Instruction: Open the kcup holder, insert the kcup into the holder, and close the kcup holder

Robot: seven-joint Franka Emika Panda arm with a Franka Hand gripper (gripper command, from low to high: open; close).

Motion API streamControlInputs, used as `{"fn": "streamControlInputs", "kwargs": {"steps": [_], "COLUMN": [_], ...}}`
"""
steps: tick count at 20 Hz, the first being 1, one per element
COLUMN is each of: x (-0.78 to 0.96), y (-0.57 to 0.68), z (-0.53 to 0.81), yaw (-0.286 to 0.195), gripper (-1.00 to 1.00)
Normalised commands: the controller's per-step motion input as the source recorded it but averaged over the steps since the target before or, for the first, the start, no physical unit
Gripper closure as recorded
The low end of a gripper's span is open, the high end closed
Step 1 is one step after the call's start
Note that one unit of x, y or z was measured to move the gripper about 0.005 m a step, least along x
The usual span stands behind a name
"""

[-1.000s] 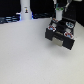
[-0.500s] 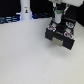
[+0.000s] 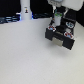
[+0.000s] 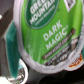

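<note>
The kcup (image 3: 58,15), a pale pod with a green top, hangs just above the kcup holder (image 3: 61,34) at the exterior view's right. My gripper (image 3: 58,13) comes down from the top edge and is shut on it. The holder is a black box with round slots on top and a pale panel (image 3: 60,42) on its near face. In the wrist view the kcup's green lid (image 4: 47,30) fills most of the picture, and one finger (image 4: 12,47) lies against its side. At this size I cannot tell whether the holder's drawer is pulled out.
A tall white bottle-shaped object (image 3: 25,9) stands at the back, towards the exterior view's left. Pods with reddish and bluish tops (image 3: 68,25) sit in the holder's slots. The white tabletop (image 3: 25,55) spreads across the near side and the exterior view's left.
The gripper with the kcup seems to have come down slightly towards the holder. The holder and the bottle have not moved.
</note>
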Motion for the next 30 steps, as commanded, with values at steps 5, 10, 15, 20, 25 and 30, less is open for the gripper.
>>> {"fn": "streamControlInputs", "kwargs": {"steps": [5, 10, 15, 20, 25, 30], "x": [0.13, 0.31, 0.28, 0.41, 0.24, 0.10], "y": [0.19, 0.46, 0.27, 0.27, 0.15, -0.01], "z": [0.02, 0.16, 0.11, 0.20, 0.09, 0.00], "yaw": [0.000, 0.000, -0.004, -0.010, -0.013, -0.003], "gripper": [1.00, 1.00, 1.00, 1.00, 1.00, 1.00]}}
